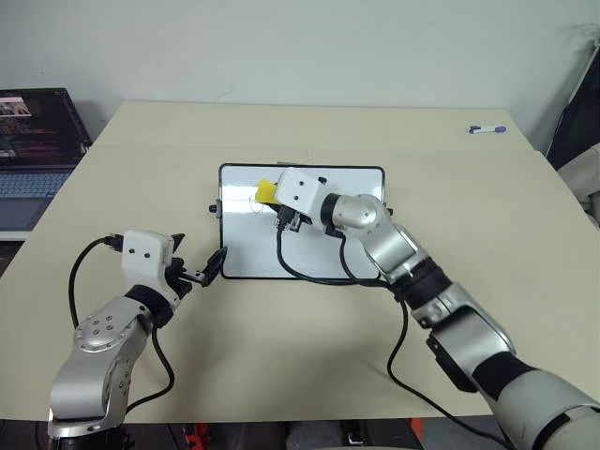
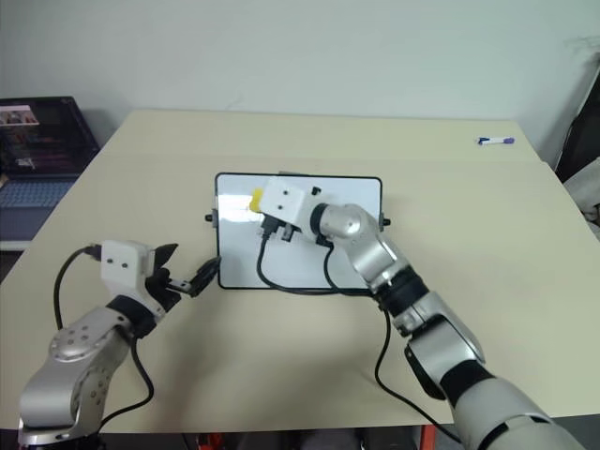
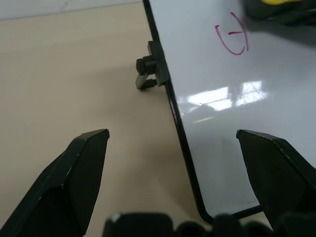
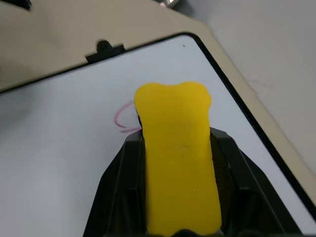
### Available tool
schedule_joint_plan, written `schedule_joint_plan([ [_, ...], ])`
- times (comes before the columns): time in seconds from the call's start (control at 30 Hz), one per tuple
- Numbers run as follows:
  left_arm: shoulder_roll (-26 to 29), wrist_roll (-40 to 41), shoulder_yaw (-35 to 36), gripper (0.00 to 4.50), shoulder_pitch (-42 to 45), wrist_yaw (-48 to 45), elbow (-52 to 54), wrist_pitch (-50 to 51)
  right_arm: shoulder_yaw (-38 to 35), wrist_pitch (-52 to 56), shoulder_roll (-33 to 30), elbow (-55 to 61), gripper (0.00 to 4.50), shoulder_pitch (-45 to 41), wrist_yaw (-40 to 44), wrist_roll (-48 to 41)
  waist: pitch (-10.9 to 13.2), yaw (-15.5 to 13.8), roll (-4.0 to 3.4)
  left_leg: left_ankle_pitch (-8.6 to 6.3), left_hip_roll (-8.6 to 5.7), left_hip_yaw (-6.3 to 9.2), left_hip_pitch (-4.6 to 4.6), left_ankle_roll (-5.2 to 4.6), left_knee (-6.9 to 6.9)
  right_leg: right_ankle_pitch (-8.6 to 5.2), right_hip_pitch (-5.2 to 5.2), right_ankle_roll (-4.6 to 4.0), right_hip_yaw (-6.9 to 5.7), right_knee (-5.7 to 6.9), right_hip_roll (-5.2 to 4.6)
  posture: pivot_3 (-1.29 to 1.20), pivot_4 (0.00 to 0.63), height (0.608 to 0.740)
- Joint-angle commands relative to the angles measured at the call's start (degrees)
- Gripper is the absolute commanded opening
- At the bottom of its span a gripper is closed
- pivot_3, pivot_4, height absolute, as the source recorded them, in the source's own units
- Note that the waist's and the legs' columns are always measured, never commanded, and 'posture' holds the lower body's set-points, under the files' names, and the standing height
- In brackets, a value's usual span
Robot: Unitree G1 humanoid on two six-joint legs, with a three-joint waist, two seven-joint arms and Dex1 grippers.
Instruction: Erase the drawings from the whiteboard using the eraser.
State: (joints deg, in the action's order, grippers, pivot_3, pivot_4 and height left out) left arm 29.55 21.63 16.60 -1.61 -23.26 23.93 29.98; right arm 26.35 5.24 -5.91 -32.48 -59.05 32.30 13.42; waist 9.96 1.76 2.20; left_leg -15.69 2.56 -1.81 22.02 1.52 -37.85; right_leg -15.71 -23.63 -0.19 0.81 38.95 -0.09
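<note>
Whiteboard lying flat around the middle of the desk. Right end effector over the board's far left part, clamped on the eraser, which pokes out past the fingertips just beside a drawing on the board. Left end effector at the board's near left corner, fingers spread either side of the edge, one over the desk, one over the board. Marker way off near the far right corner of the desk. Laptop off to the left, past the desk's left edge.
</note>
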Motion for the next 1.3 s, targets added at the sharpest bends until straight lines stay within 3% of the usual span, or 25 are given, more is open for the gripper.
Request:
schedule_joint_plan([
  [0.03,1.0,0.6,-0.4,4.5,0.5,-1.4,1.9,0.0,2.5,-2.9,-0.8,-4.2,1.31,-2.2,4.5,2.5,0.0,0.1,0.0,0.0,0.01,0.0,-0.01,0.0,0.0,0.0,0.0,0.0,0.0,0.01,0.0,0.0,0.15,0.74],
  [0.2,2.4,2.5,-1.6,4.5,0.1,-5.2,2.5,1.4,5.4,-5.2,-2.8,-2.4,1.31,-2.3,11.0,4.9,0.0,0.1,0.0,0.0,0.02,0.03,-0.09,0.0,-0.01,0.0,0.06,-0.01,-0.04,0.06,0.0,0.0,0.15,0.74],
  [0.4,4.0,3.6,-2.1,4.5,0.4,-8.3,1.9,2.1,1.9,-7.8,0.9,-10.1,1.31,-7.8,0.2,6.8,0.0,0.1,-0.01,0.01,0.02,0.04,-0.15,0.0,-0.02,0.01,0.08,-0.02,-0.04,0.11,0.0,0.0,0.15,0.74],
  [0.5,4.4,3.7,-2.4,4.5,0.5,-9.3,1.8,2.1,0.9,-8.0,2.0,-13.4,1.31,-10.1,-0.7,6.0,0.0,0.1,-0.01,0.01,0.02,0.03,-0.12,0.01,-0.02,0.01,0.06,-0.03,-0.04,0.1,0.0,0.0,0.15,0.74],
  [0.77,4.3,3.2,-3.3,4.5,-0.8,-9.6,2.1,1.4,6.1,-7.1,-0.1,-8.5,1.31,-5.0,17.0,6.5,0.0,0.0,-0.02,-0.01,-0.01,0.05,-0.1,0.02,0.01,0.01,0.08,-0.03,-0.09,0.04,-0.08,0.0,0.15,0.74],
  [0.83,4.3,3.2,-3.3,4.5,-1.0,-9.7,2.2,1.4,6.0,-8.2,0.3,-9.2,1.31,-5.5,13.9,7.9,0.0,0.1,-0.02,-0.01,0.0,0.06,-0.13,0.01,-0.01,0.01,0.09,-0.03,-0.1,0.09,-0.08,0.0,0.15,0.74],
  [0.97,4.2,3.1,-3.6,4.5,-0.9,-9.8,2.1,1.3,3.2,-11.5,2.6,-15.5,1.31,-10.5,-1.5,10.1,0.0,0.1,-0.05,0.03,0.01,0.07,-0.19,0.01,-0.04,0.01,0.11,-0.07,-0.13,0.13,-0.08,0.0,0.15,0.74],
  [1.1,4.1,2.9,-4.0,4.5,-0.9,-9.9,2.0,1.2,2.4,-13.3,4.0,-20.3,1.31,-13.1,-4.0,9.7,0.0,0.0,-0.01,0.06,0.0,0.06,-0.14,0.04,-0.04,0.02,0.09,-0.12,-0.13,0.08,-0.08,0.0,0.15,0.74],
  [1.3,3.8,2.6,-4.2,4.5,-1.2,-10.2,1.2,0.2,6.7,-12.3,2.1,-17.9,1.31,-8.1,12.3,10.6,0.0,0.1,-0.02,0.0,0.01,0.03,-0.14,0.06,0.05,0.01,0.08,-0.12,-0.12,0.03,-0.09,0.0,0.15,0.74],
])
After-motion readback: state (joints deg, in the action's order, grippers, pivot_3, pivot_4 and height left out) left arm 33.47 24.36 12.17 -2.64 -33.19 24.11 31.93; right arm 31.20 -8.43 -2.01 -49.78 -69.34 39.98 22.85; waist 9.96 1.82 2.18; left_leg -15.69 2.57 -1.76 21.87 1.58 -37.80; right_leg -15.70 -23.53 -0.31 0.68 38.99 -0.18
